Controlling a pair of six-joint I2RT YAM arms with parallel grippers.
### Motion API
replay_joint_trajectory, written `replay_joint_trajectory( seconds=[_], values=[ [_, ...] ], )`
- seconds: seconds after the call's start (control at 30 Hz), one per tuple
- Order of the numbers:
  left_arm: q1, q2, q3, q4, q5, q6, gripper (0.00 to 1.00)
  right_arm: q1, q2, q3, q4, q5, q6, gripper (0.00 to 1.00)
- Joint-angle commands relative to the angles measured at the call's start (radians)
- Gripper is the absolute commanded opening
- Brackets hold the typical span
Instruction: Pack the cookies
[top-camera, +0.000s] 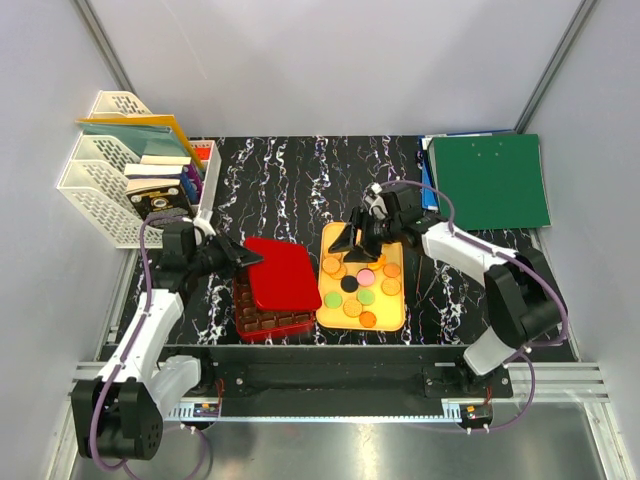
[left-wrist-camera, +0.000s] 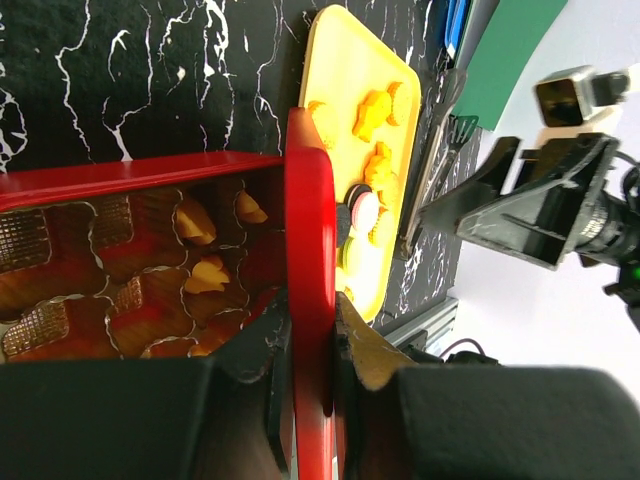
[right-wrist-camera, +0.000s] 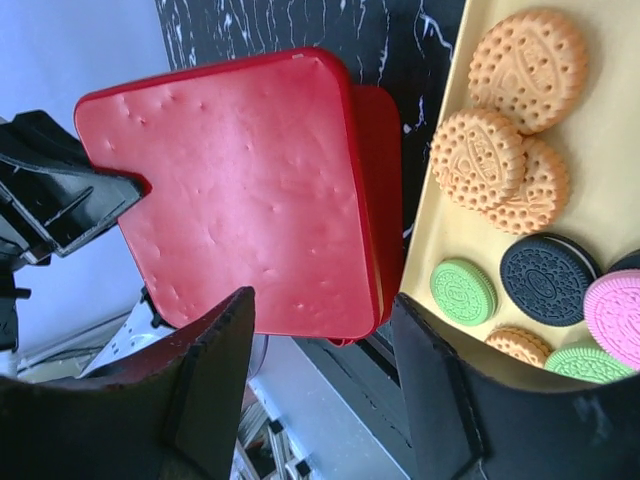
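Observation:
Several cookies (top-camera: 366, 297), orange, green, pink and black, lie on the yellow tray (top-camera: 395, 318). To its left sits the red grid box (top-camera: 268, 322), its red lid (top-camera: 283, 272) tilted up over it. My left gripper (top-camera: 240, 260) is shut on the lid's left edge (left-wrist-camera: 310, 200); the edge runs between its fingers (left-wrist-camera: 375, 345). Orange cookies (left-wrist-camera: 195, 222) fill some box cells. My right gripper (top-camera: 357, 238) hangs open over the tray's far end, nothing between its fingers (right-wrist-camera: 215, 360). In its view are the lid (right-wrist-camera: 240, 190), orange cookies (right-wrist-camera: 527, 65) and the tray (right-wrist-camera: 610, 150).
White file racks (top-camera: 100, 190) with folders stand at the back left, close to the left arm. A green folder (top-camera: 490, 180) lies at the back right. An aluminium rail (top-camera: 340, 385) runs along the near table edge.

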Motion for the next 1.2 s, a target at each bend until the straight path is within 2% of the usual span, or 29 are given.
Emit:
replay_joint_trajectory(
  seconds=[0.0, 0.47, 0.9, 1.17],
  values=[
    [0.009, -0.029, -0.022, 0.058, 0.015, -0.005, 0.0, 0.011, 0.042, 0.007, 0.097, -0.119, 0.001, 0.65],
    [0.011, -0.006, -0.059, 0.08, -0.001, -0.007, 0.02, 0.084, 0.243, 0.093, 0.105, -0.165, -0.045, 0.66],
    [0.011, 0.065, -0.047, 0.107, 0.001, -0.004, 0.04, 0.14, 0.331, 0.155, 0.108, -0.204, -0.047, 0.63],
    [0.011, 0.114, -0.05, 0.126, -0.016, 0.006, 0.04, 0.141, 0.337, 0.141, 0.106, -0.17, -0.061, 0.62]
  ],
)
